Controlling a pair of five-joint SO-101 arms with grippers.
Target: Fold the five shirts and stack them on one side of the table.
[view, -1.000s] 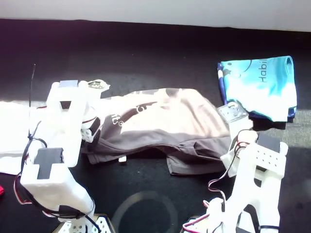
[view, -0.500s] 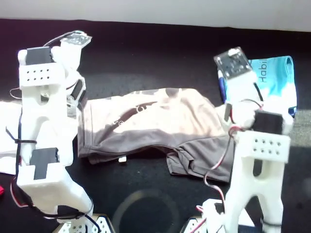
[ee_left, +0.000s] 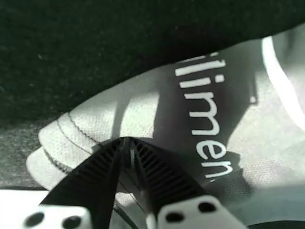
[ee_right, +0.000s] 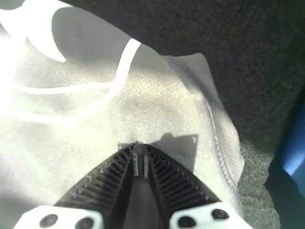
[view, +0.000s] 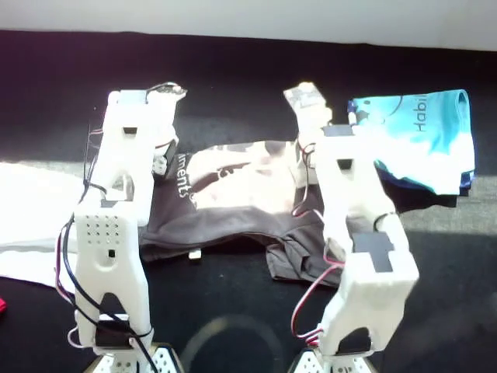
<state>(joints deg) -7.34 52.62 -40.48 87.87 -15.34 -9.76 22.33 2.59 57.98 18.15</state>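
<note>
Closed on fabric: left tool (ee_left: 126, 153) and right tool (ee_right: 140, 157) pinch far corners of grey shirt (view: 233, 198), long axis between them.

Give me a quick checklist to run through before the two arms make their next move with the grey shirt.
1. Grip of the left pincer: ok, shut on the grey shirt at its edge by the lettering.
2. Grip of the right pincer: ok, shut on the same shirt near its other far corner.
3. Shirt lying smooth: not ok, its near edge is bunched beside the right arm.
4. Stack side set: ok, the blue shirt lies folded on the right side.
5. The white shirt free of the grey one: cannot tell, the left arm hides where they meet.
</note>
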